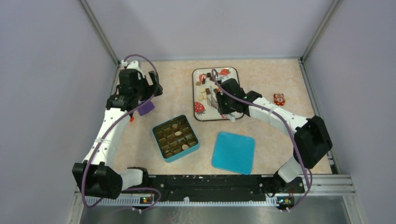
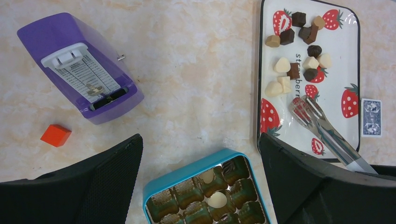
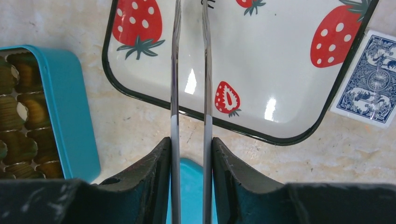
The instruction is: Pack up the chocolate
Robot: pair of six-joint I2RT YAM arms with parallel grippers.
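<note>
- Over the glossy white tray [image 2: 338, 56], rounded corners, black rim and strawberry print, the right gripper [image 3: 189, 142] is clamping a pair of thin metal tongs [image 3: 173, 70]; both black fingers are pressing on the outer faces of the blades.
- Tongs blades are running parallel with a narrow gap and pointing up the tray. The ridged tips are sitting just beside the lowest cream pieces; can't tell if they're touching the tray.
- Most of the chocolate [image 2: 282, 65] is lying loose at the tray's far end: small dark cubes, tan blocks, cream hearts and rounded bits, bunched close together.
- A few cream pieces are sitting in the teal box [image 2: 187, 173], a rounded-corner tin with a shiny brown moulded insert of square cells.
- Flat teal lid [image 1: 233, 152] is lying just right of the box, not touching it.
- Left gripper [image 2: 200, 140] is hanging over the table [image 2: 196, 70] with its textured black fingers spread wide, gripping nothing; the forearm is reaching up the left side.
- Purple plastic gadget [image 2: 56, 32] with a white scale is lying near the left gripper, an orange cube [image 2: 56, 135] beside it.
- Marbled tabletop is showing between box and tray.
- Blue-backed playing card [image 2: 372, 117] is lying just off the tray's edge.
- Owl figure [image 1: 279, 99] is standing well apart, near the right wall.
</note>
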